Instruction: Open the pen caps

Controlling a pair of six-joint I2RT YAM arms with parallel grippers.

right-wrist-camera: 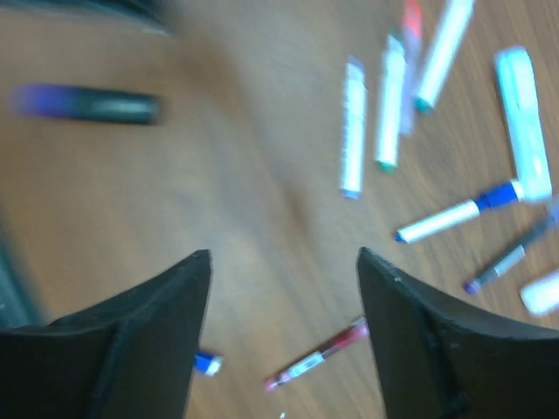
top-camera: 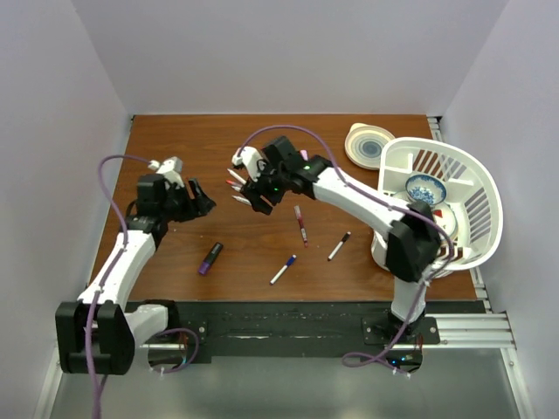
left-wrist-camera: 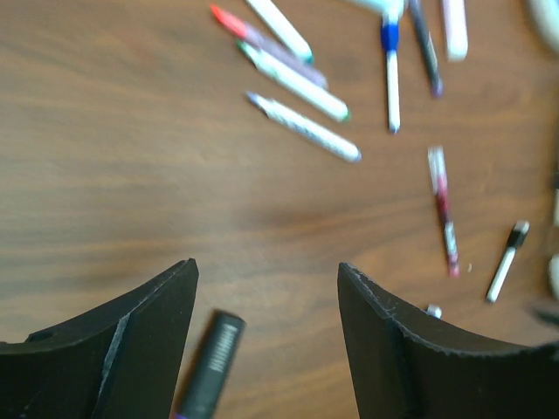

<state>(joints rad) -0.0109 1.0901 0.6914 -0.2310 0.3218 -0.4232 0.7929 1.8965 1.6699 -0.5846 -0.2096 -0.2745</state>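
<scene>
Several white marker pens with coloured pen caps lie in a cluster (top-camera: pixel 236 181) on the brown table; they also show in the left wrist view (left-wrist-camera: pixel 293 80) and the right wrist view (right-wrist-camera: pixel 389 100). A red pen (top-camera: pixel 300 223), a black-capped pen (top-camera: pixel 339 246) and a blue-tipped pen (top-camera: pixel 282 270) lie apart. A purple-and-black marker (top-camera: pixel 210 258) lies near the left gripper (top-camera: pixel 196 199), which is open and empty above the table (left-wrist-camera: pixel 265 266). The right gripper (top-camera: pixel 253 196) is open and empty beside the cluster (right-wrist-camera: pixel 284 257). The blue-capped end of a pen shows by its left finger.
A white basket (top-camera: pixel 476 205) holding a blue-patterned bowl (top-camera: pixel 425 188) stands at the right. A round plate (top-camera: pixel 370 145) lies at the back right. White walls close in the table on three sides. The end of a partly hidden pen shows by the left gripper's right finger.
</scene>
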